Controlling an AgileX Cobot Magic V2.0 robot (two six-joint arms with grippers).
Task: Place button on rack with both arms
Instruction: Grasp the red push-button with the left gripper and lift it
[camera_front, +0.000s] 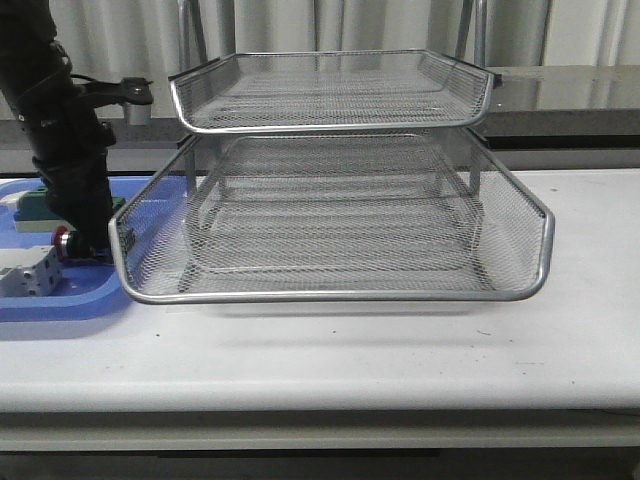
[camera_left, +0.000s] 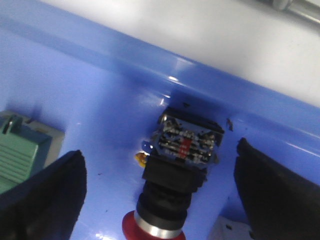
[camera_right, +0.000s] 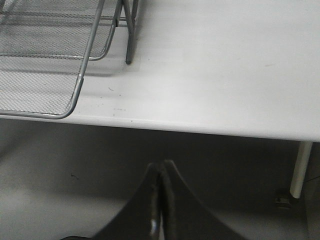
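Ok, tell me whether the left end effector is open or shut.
Open: the left end effector straddles the red-capped black push-button, both fingers clear of it.

Pale curtains (camera_front: 330, 25) behind white table (camera_front: 400, 350)

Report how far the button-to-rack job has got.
Done: the left tool is lowered into the blue tray, open, its fingers either side of the button. In hand: the grasp itself; the button is not yet gripped. Left: lifting it and setting it on the rack, whose tiers show no button. The right tool is shut, off the table's edge.
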